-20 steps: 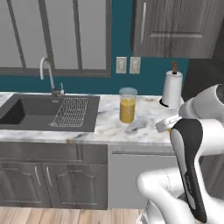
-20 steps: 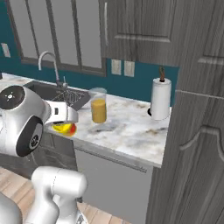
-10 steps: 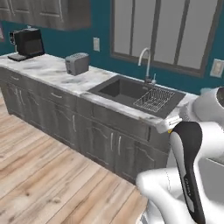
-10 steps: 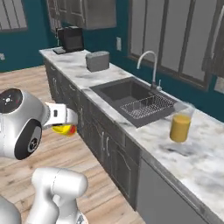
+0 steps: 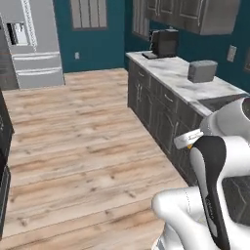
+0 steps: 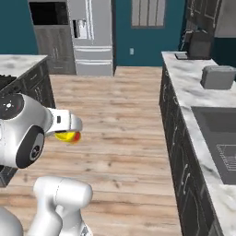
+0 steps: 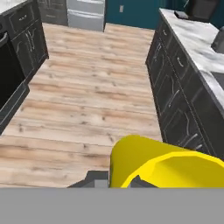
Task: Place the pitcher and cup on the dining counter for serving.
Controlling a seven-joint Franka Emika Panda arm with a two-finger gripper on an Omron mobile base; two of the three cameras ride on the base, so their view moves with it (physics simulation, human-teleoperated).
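Wood plank floor [image 5: 88, 141] spreads ahead of and below the gripper, the widest surface in all three views. Marble counter with dark sink [image 6: 203, 110] runs along the gripper's right side in the right base view, over dark grey cabinet fronts [image 7: 175, 92]; sink basin [image 6: 221, 138] sits near its close end. Steel refrigerator [image 6: 92, 37] stands far ahead of the gripper against the teal wall [image 6: 143, 37]. A second marble-topped unit [image 6: 18, 64] lies ahead and to the gripper's left; whether this is the dining counter cannot be told from these views. Toaster [image 6: 218, 77] and, beyond it, black coffee machine [image 6: 199, 44] sit on the sink counter, well apart from the gripper.

Gripper [image 6: 69, 133] held out in the air over the floor, beside the arm's white shoulder. Jaws closed on the cup [image 6: 67, 137]. The yellow cup, with a red-orange mark at its side, sits directly at the fingers; in the hand view its yellow rim and wall [image 7: 162, 164] rise right above the finger tips, mouth toward the camera.
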